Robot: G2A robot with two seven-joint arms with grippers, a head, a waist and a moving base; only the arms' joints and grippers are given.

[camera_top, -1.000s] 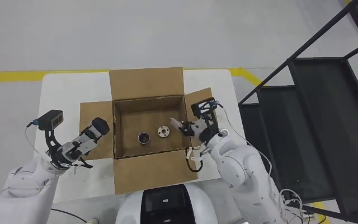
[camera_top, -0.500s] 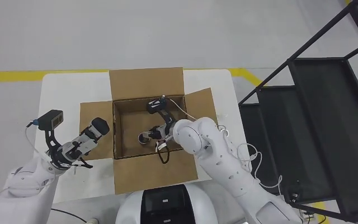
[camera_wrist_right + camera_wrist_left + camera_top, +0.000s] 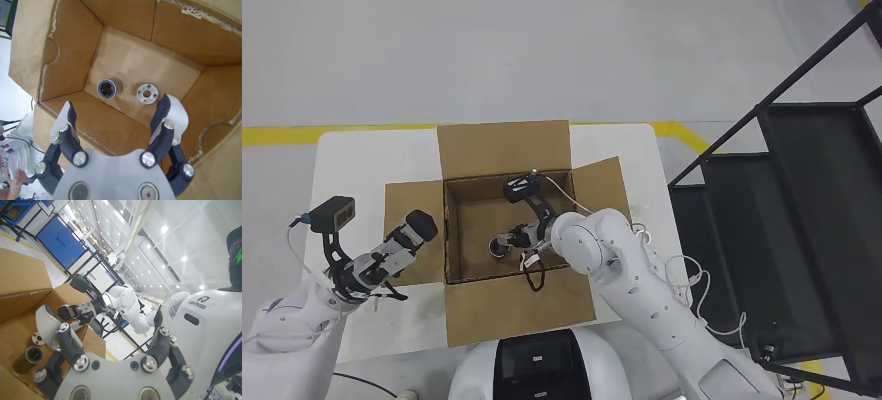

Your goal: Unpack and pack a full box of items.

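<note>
White table [image 3: 352, 170] is carrying the open cardboard box [image 3: 504, 148], flaps folded out flat. Nearest the robot, the left gripper [image 3: 100, 311] is hanging outside the box by its left flap, claw spread wide w/ nothing in it. Further in, the right gripper [image 3: 117, 106] is hovering above the box interior, also splayed and empty. Below it 2 metal parts are sitting on the box floor, near each other but not touching: a steel sleeve [image 3: 108, 89] standing on end w/ its bore facing up, and just beside it a flat round flange [image 3: 147, 93] w/ bolt holes. Both are probably going to feel stiff, dense and slick (bare metal, so no give under a grip). Sleeve is looking like the easier pick, closing across its outer wall near the top rim. Flange is lying thin against the cardboard, so pinching across its rim from straight above is seeming the only hold, w/ more slip risk. Beyond the far flap, grey floor [image 3: 542, 50] w/ a yellow line [image 3: 282, 134] is running past.
</note>
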